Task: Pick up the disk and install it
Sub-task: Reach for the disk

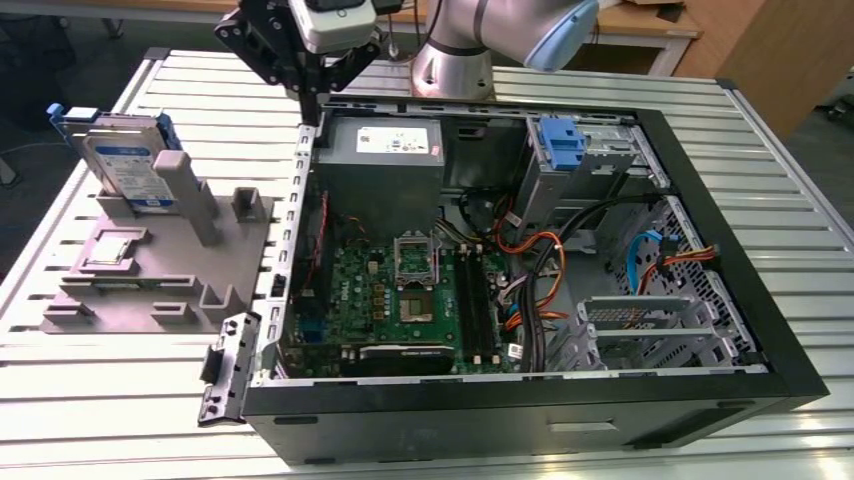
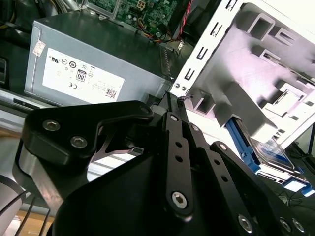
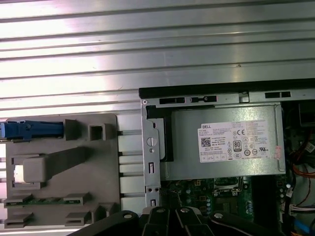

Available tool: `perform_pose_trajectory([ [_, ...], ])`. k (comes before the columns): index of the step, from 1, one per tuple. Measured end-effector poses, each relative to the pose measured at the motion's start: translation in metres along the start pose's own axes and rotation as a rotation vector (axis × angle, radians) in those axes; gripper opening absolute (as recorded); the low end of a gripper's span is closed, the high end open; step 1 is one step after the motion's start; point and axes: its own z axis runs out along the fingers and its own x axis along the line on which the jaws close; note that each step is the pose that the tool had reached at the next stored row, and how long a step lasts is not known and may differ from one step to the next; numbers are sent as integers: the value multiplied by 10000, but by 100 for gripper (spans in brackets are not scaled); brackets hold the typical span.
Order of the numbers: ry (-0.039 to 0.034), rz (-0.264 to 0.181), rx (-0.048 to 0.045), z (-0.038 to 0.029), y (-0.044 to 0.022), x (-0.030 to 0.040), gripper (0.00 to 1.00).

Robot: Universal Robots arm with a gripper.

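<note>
At the exterior view's left, the disk [image 1: 127,165] stands upright in the grey stand [image 1: 160,290], not yet picked. Your tool [image 1: 315,105] hovers over the computer case [image 1: 534,420] wall, seemingly closed and empty; grasping calls for opening it above the disk.

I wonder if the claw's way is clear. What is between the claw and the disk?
In the exterior view, just bare slatted table lies between the gripper and the disk, which stands upright in a grey holder.
</note>
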Motion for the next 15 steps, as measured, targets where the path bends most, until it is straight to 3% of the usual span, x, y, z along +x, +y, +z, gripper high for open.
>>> perform_pose_trajectory([
  [15,90,6,5,16,-2,25,10],
])
